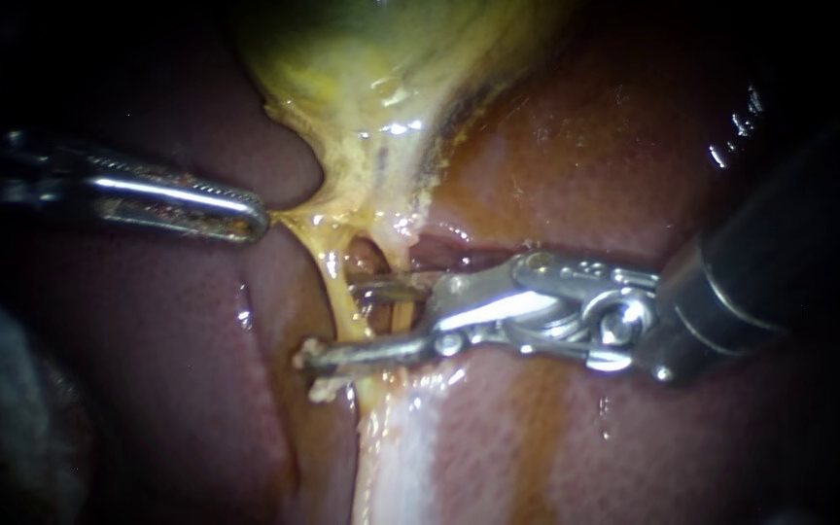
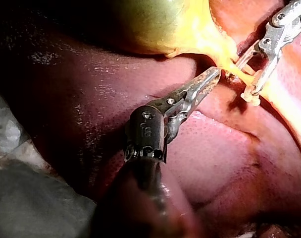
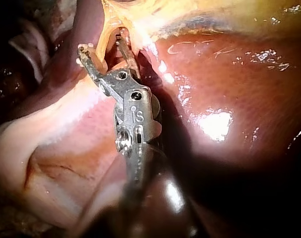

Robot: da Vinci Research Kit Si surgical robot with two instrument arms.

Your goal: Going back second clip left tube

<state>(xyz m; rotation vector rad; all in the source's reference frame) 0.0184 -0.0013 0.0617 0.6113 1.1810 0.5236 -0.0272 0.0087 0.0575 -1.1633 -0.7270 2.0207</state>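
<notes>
A: Left instrument (image 1: 250, 219), from the endoscope?
B: Clenched on the gallbladder's (image 1: 362, 78) lower edge. Right instrument (image 1: 334, 323) gapes below the gallbladder, the left tube (image 1: 335, 282) between its jaws, running straight down from it.
A: Left wrist?
B: Grip confirmed, tube taut.
A: Right wrist?
B: Jaws spread astride the tube. Retreat step, I judge: pull straight back along the shaft, no snagging.

The gallbladder (image 1: 371, 68) is yellow-green, the liver (image 1: 148, 369) speckled red-brown, the tube (image 1: 339, 292) pale yellow.
</notes>
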